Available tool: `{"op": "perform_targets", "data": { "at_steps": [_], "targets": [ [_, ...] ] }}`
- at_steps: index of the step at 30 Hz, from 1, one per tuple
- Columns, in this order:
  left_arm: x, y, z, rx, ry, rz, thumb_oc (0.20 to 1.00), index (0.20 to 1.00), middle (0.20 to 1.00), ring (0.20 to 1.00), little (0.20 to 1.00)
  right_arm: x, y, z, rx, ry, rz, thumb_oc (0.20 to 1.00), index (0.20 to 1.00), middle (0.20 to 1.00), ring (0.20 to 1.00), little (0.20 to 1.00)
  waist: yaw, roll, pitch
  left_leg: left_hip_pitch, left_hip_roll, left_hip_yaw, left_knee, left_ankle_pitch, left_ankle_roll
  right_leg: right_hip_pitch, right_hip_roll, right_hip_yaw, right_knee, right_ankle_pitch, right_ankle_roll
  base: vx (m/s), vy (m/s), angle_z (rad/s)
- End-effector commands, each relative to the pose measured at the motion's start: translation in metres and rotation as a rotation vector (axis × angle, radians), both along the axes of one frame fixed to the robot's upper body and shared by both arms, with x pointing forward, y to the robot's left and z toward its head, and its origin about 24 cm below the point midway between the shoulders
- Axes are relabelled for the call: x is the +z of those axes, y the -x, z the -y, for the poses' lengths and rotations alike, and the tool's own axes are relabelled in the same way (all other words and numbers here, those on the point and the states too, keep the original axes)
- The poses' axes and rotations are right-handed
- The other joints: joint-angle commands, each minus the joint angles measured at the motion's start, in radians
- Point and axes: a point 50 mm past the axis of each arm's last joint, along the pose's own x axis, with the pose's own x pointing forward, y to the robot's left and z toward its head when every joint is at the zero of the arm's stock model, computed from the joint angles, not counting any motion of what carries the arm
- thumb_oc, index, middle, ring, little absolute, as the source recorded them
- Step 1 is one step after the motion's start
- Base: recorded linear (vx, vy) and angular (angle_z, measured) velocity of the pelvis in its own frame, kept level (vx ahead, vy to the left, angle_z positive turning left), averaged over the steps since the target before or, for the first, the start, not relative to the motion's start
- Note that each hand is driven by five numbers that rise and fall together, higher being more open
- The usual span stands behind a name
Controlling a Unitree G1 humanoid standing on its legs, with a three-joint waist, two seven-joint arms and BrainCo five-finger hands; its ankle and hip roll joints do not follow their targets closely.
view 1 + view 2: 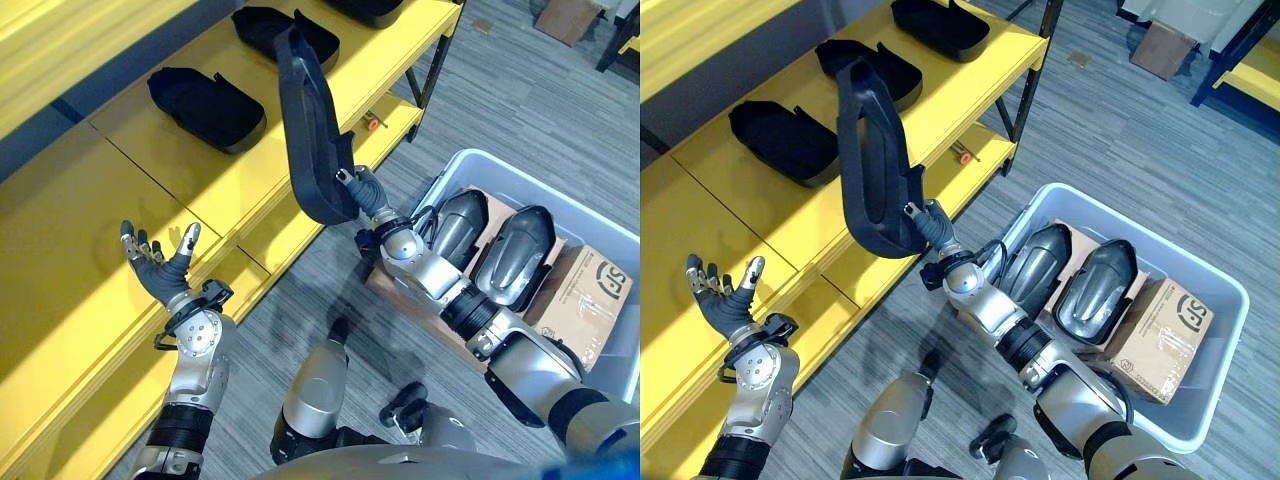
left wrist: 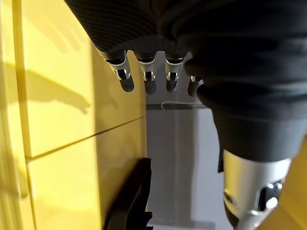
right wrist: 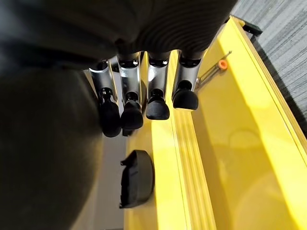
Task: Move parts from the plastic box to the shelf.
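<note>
Closest, right hand (image 1: 362, 192) is curled round the lower end of a long black curved part (image 1: 310, 120), held nearly upright with its upper end standing high over the yellow shelf (image 1: 120, 190). Grip looks to be at the very tip of the part only; most of its length is above the fingers. In the right wrist view the fingers (image 3: 157, 98) are bent over the dark bulk of the part, shelf surface beyond them.

Behind and below that hand: grey plastic box (image 1: 470, 165) on the floor, two more dark parts (image 1: 515, 255) lying side by side inside, a cardboard carton (image 1: 580, 290) beside them.

Left hand (image 1: 160, 262) is out over the front of the shelf, palm facing sideways, fingers spread and straight, holding nothing. Well apart from the carried part.

Past both hands, on the shelf deck: black parts already laid down, one (image 1: 205, 108) beyond the left hand, another (image 1: 290, 35) behind the carried part, a third partly cut off at the far end. A small orange item (image 1: 372, 124) sits on the lower ledge near the right hand.

Risks, as judgement: end-grip on a tall part means leverage; it could swing or twist out of the fingers as the arm lowers it. Its upper end could also come down on the part already lying behind it, knocking that part. Open deck lies between the two hands; that is probably the safer spot.
</note>
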Motion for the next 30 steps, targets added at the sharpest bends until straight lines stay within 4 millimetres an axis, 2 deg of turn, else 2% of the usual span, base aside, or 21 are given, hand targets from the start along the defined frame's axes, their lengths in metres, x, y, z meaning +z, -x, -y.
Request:
{"op": "perform_targets", "data": {
  "at_steps": [1,3,4,5,6,7,9,10,11,15,21,23,25,26,27,28,30],
  "targets": [
    [0.026,0.006,-0.004,-0.034,-0.159,0.092,1.0,1.0,1.0,1.0,1.0,0.063,0.015,-0.029,0.131,-0.146,0.234,0.2,0.2,0.2,0.2,0.2,0.004,-0.033,-0.014,-0.008,-0.028,-0.058,-0.054,0.064,-0.001,0.12,-0.076,0.075,0.054,0.145,0.06,0.0,0.102,-0.1],
    [0.023,0.005,-0.003,-0.037,-0.149,0.08,1.0,1.0,1.0,1.0,1.0,0.061,0.017,-0.028,0.13,-0.15,0.227,0.2,0.2,0.2,0.2,0.2,-0.036,-0.035,-0.014,-0.014,-0.045,-0.083,-0.069,0.076,0.017,0.035,0.036,0.145,0.056,0.084,0.025,0.01,0.072,0.08],
    [0.021,0.005,-0.003,-0.03,-0.147,0.078,1.0,1.0,1.0,1.0,1.0,0.06,0.018,-0.029,0.136,-0.153,0.222,0.2,0.2,0.2,0.2,0.2,-0.049,-0.033,-0.011,-0.011,-0.048,-0.082,-0.071,0.075,0.02,-0.002,0.065,0.157,0.073,0.071,0.017,0.01,0.059,0.42],
    [0.021,0.005,-0.004,-0.011,-0.128,0.088,1.0,1.0,1.0,1.0,1.0,0.061,0.018,-0.032,0.162,-0.143,0.227,0.2,0.2,0.2,0.2,0.2,-0.07,-0.022,0.002,0.0,-0.046,-0.069,-0.085,0.081,0.019,-0.072,0.117,0.155,0.081,0.063,-0.004,-0.03,0.036,0.51],
    [0.021,0.003,-0.003,-0.01,-0.12,0.094,1.0,1.0,1.0,1.0,1.0,0.062,0.018,-0.034,0.167,-0.136,0.232,0.2,0.2,0.2,0.2,0.2,-0.087,-0.022,0.008,-0.001,-0.056,-0.075,-0.09,0.079,0.022,-0.097,0.157,0.18,0.062,0.069,-0.014,-0.02,-0.013,0.16],
    [0.022,0.001,0.0,-0.023,-0.119,0.096,1.0,1.0,1.0,1.0,1.0,0.062,0.018,-0.032,0.156,-0.136,0.231,0.2,0.2,0.2,0.2,0.2,-0.107,-0.028,0.01,-0.006,-0.079,-0.096,-0.094,0.072,0.025,-0.104,0.212,0.229,0.015,0.074,-0.027,0.06,-0.098,-0.05],
    [0.021,-0.007,0.012,-0.091,-0.127,0.087,1.0,1.0,1.0,1.0,1.0,0.06,0.017,-0.027,0.093,-0.138,0.23,0.2,0.2,0.2,0.2,0.2,-0.148,-0.035,-0.007,-0.029,-0.14,-0.196,-0.109,0.082,0.043,-0.149,0.318,0.385,-0.03,0.095,-0.051,0.14,-0.159,0.31],
    [0.021,-0.009,0.015,-0.105,-0.13,0.083,1.0,1.0,1.0,1.0,1.0,0.059,0.016,-0.025,0.08,-0.139,0.231,0.2,0.2,0.2,0.2,0.2,-0.155,-0.038,-0.018,-0.035,-0.155,-0.221,-0.121,0.09,0.047,-0.148,0.335,0.412,-0.051,0.103,-0.057,0.15,-0.176,1.19],
    [0.021,-0.011,0.017,-0.12,-0.131,0.073,1.0,1.0,1.0,1.0,1.0,0.057,0.015,-0.022,0.064,-0.141,0.229,0.2,0.2,0.2,0.2,0.2,-0.16,-0.042,-0.031,-0.042,-0.174,-0.255,-0.124,0.097,0.049,-0.151,0.345,0.438,-0.066,0.113,-0.057,0.09,-0.127,1.83],
    [0.021,-0.011,0.018,-0.122,-0.132,0.071,1.0,1.0,1.0,1.0,1.0,0.054,0.016,-0.016,0.074,-0.134,0.252,0.2,0.2,0.2,0.2,0.2,-0.166,-0.047,-0.043,-0.05,-0.185,-0.29,-0.145,0.11,0.052,-0.144,0.356,0.462,-0.097,0.114,-0.066,0.05,-0.16,0.93],
    [0.02,-0.01,0.016,-0.121,-0.107,0.061,1.0,1.0,1.0,1.0,1.0,0.05,0.02,-0.014,0.088,-0.122,0.25,0.2,0.2,0.2,0.2,0.2,-0.169,-0.04,-0.038,-0.049,-0.184,-0.288,-0.125,0.099,0.042,-0.13,0.358,0.433,-0.083,0.087,-0.082,0.02,-0.116,0.05],
    [0.016,-0.01,0.018,-0.134,-0.093,0.043,1.0,1.0,1.0,1.0,1.0,0.046,0.021,-0.012,0.083,-0.119,0.244,0.2,0.2,0.2,0.2,0.2,-0.176,-0.037,-0.041,-0.04,-0.176,-0.26,-0.119,0.093,0.035,-0.113,0.352,0.416,-0.096,0.088,-0.081,0.05,-0.107,0.16],
    [0.014,-0.012,0.022,-0.174,-0.105,0.023,1.0,1.0,1.0,1.0,1.0,0.039,0.022,-0.006,0.058,-0.107,0.243,0.2,0.2,0.2,0.2,0.2,-0.198,-0.03,-0.045,-0.025,-0.147,-0.153,-0.108,0.083,0.019,-0.081,0.329,0.36,-0.122,0.092,-0.075,0.05,-0.116,0.23],
    [0.012,-0.014,0.03,-0.223,-0.108,0.012,1.0,1.0,1.0,1.0,1.0,0.034,0.023,0.0,0.03,-0.095,0.242,0.2,0.2,0.2,0.2,0.2,-0.218,-0.023,-0.046,-0.017,-0.119,-0.066,-0.078,0.069,0.006,-0.065,0.305,0.314,-0.127,0.093,-0.071,0.01,-0.076,1.28],
    [0.006,-0.011,0.037,-0.254,-0.092,-0.004,1.0,1.0,1.0,1.0,1.0,0.031,0.022,0.002,0.026,-0.074,0.236,0.2,0.2,0.2,0.2,0.2,-0.234,-0.023,-0.042,-0.025,-0.059,-0.007,0.035,0.041,-0.007,-0.064,0.262,0.275,-0.095,0.088,-0.078,-0.01,-0.036,1.74],
    [0.005,-0.01,0.038,-0.254,-0.091,-0.006,1.0,1.0,1.0,1.0,1.0,0.031,0.022,0.002,0.027,-0.072,0.236,0.2,0.2,0.2,0.2,0.2,-0.236,-0.022,-0.041,-0.029,-0.047,-0.004,0.056,0.041,-0.009,-0.065,0.257,0.27,-0.087,0.085,-0.08,-0.03,0.023,1.72],
    [0.001,-0.007,0.039,-0.247,-0.085,-0.017,1.0,1.0,1.0,1.0,1.0,0.032,0.021,-0.002,0.042,-0.07,0.234,0.2,0.2,0.2,0.2,0.2,-0.242,-0.022,-0.042,-0.02,0.014,-0.009,0.099,0.051,-0.014,-0.074,0.24,0.258,-0.042,0.068,-0.089,-0.01,0.073,0.48]
  ]
}}
